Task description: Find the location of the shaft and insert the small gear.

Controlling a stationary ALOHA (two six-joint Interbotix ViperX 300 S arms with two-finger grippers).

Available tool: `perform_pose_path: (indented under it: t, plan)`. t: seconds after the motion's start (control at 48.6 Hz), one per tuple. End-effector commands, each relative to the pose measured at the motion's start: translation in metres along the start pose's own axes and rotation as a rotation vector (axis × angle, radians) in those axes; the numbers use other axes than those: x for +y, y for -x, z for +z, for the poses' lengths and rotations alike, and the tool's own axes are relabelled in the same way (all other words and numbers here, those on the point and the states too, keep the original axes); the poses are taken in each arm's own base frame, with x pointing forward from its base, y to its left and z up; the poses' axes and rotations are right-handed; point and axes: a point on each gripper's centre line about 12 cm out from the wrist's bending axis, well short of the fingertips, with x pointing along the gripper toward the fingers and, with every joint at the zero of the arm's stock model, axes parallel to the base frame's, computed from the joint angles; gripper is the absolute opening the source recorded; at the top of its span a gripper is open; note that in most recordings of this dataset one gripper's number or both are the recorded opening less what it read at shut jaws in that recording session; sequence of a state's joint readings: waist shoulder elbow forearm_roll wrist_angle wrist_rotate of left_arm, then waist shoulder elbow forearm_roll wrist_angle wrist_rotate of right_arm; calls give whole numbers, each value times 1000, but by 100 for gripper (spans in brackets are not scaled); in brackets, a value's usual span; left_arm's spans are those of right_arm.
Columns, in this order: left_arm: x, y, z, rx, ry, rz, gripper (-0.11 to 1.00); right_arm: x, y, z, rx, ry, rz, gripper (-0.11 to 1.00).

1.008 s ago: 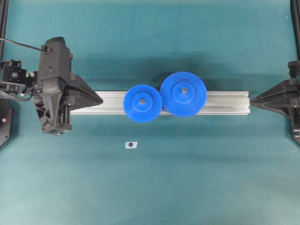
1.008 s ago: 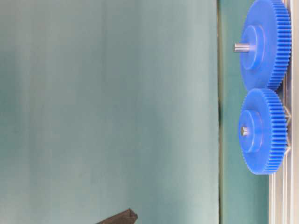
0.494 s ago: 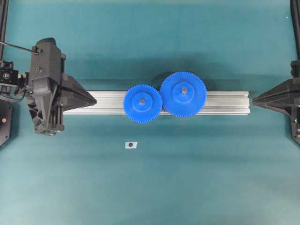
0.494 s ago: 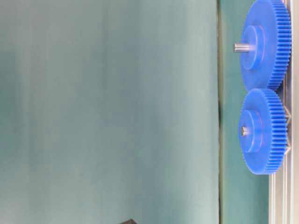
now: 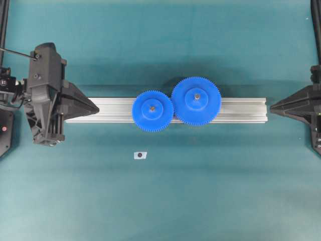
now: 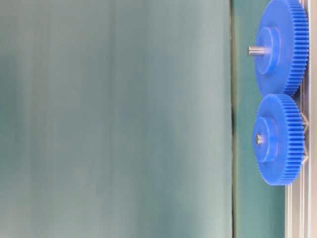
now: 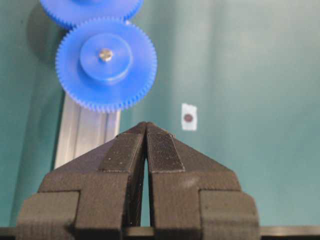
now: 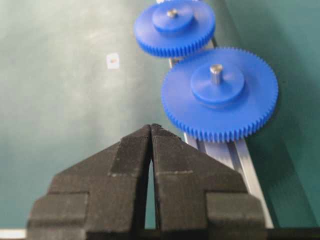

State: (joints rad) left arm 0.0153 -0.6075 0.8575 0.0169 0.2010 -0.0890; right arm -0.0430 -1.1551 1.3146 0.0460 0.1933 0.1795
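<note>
**Sam:** Claw on the left (image 5: 93,106) is pinched tight and holds nothing. It sits over the left end of the silver rail (image 5: 241,109), well away from the gears.

**Mia:** Where is the small gear (image 5: 152,110)?

**Sam:** On the rail, in the middle. A little metal tip, the shaft (image 7: 105,54), shows in its hub. Its teeth touch the big gear (image 5: 196,100) beside it.

**Mia:** So what could go wrong?

**Sam:** I think the small gear may not be pushed all the way down. Then it could tilt or slip off. A bump on the rail could do that too.

**Mia:** And that tiny white tag (image 5: 140,155)?

**Sam:** It lies alone on the tabletop (image 5: 210,201), below the gears.

**Mia:** What about the right claw (image 5: 273,107)?

**Sam:** Pinched tight too, holding nothing. It points level at the right end of the rail, just beside it. The left one slants downward.
</note>
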Motion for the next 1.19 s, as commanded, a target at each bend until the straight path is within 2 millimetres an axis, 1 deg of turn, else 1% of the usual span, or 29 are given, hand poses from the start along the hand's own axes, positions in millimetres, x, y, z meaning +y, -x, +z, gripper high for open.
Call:
perform_pose_path:
  t: [0.0,1.172]
  plan:
    - [-1,2,6,-21,-3,-4,1,0,-1,2,-12,-8,1,6]
    - [-1,3,2,-17,-1,-3,1,0,1,2,-31,-5,4,6]
